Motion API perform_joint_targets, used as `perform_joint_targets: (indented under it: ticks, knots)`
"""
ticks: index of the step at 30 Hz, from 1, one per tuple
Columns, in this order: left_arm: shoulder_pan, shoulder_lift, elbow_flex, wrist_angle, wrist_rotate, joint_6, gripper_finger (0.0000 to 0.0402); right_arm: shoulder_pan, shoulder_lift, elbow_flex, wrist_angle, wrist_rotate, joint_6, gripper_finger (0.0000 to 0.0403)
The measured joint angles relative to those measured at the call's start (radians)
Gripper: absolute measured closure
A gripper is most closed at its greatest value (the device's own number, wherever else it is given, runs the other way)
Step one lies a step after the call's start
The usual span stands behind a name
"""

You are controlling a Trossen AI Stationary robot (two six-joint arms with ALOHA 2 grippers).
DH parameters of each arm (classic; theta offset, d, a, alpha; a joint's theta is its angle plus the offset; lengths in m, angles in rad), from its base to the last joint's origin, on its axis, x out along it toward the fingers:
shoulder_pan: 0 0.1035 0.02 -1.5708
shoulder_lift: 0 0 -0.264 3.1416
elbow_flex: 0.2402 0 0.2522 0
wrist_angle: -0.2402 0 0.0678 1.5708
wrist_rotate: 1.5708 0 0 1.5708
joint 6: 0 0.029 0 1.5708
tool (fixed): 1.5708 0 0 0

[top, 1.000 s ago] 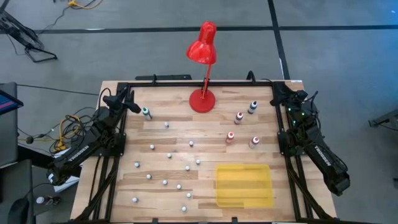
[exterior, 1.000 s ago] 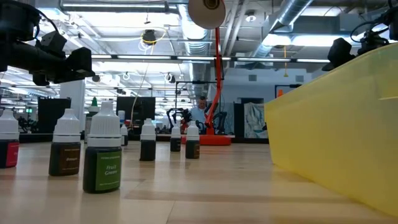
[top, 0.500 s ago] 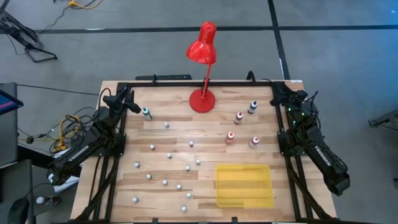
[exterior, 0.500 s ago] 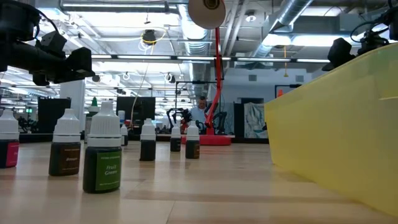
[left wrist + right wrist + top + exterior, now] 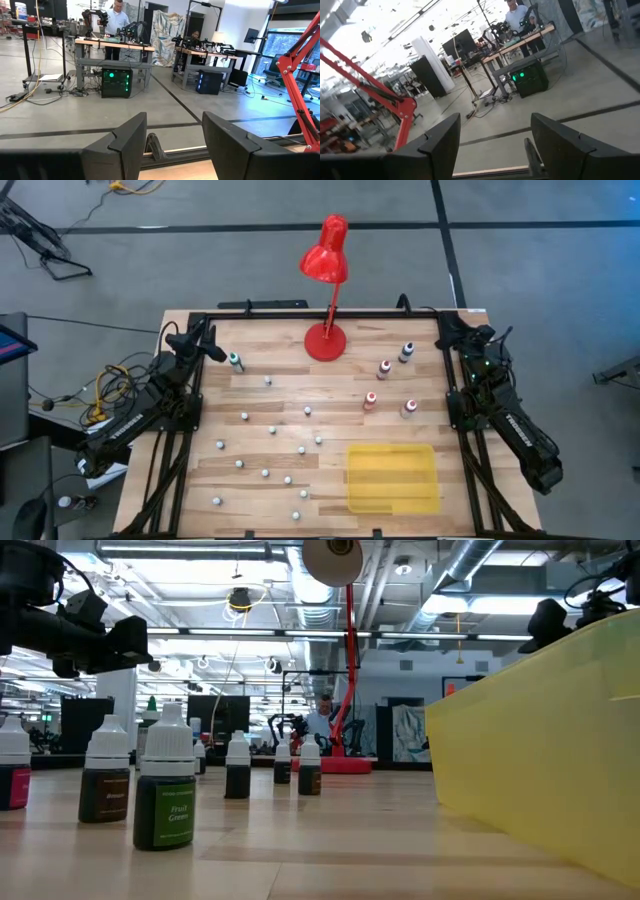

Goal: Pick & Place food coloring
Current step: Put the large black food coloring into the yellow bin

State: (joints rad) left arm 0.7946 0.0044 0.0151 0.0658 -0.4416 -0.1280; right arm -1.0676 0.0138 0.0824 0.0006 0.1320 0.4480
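Observation:
Many small food coloring bottles with pale caps stand upright on the wooden table, among them a teal one [image 5: 234,361] at the far left, and a dark one [image 5: 406,352], a reddish one [image 5: 385,367] and two red ones [image 5: 370,400] [image 5: 410,408] at the far right. The low view shows white-capped bottles in a row, a green one [image 5: 164,802] nearest. My left gripper [image 5: 207,340] hovers open at the far-left corner, near the teal bottle. My right gripper [image 5: 447,333] hovers open at the far-right corner. Both wrist views show open fingers [image 5: 172,145] [image 5: 492,145] and no bottle.
A yellow bin [image 5: 392,477] sits near the table's near-right edge and fills the right of the low view [image 5: 540,730]. A red desk lamp [image 5: 325,340] stands at the far middle. Many small white-capped bottles [image 5: 265,473] are scattered over the table's left half. People work at benches behind.

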Motion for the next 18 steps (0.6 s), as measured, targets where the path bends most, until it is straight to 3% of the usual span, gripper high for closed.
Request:
perform_joint_targets:
  ticks: [5,11,18]
  knots:
    - [0.0,0.0,0.0,0.0,0.0,0.0,0.0217,0.0,0.0,0.0,0.006,-0.001,0.08,0.0168]
    - [0.0,0.0,0.0,0.0,0.0,0.0,0.0217,0.0,0.0,0.0,0.08,-0.067,0.018,0.0168]
    - [0.0,0.0,0.0,0.0,0.0,0.0,0.0217,0.0,0.053,0.072,0.008,-0.085,0.015,0.0168]
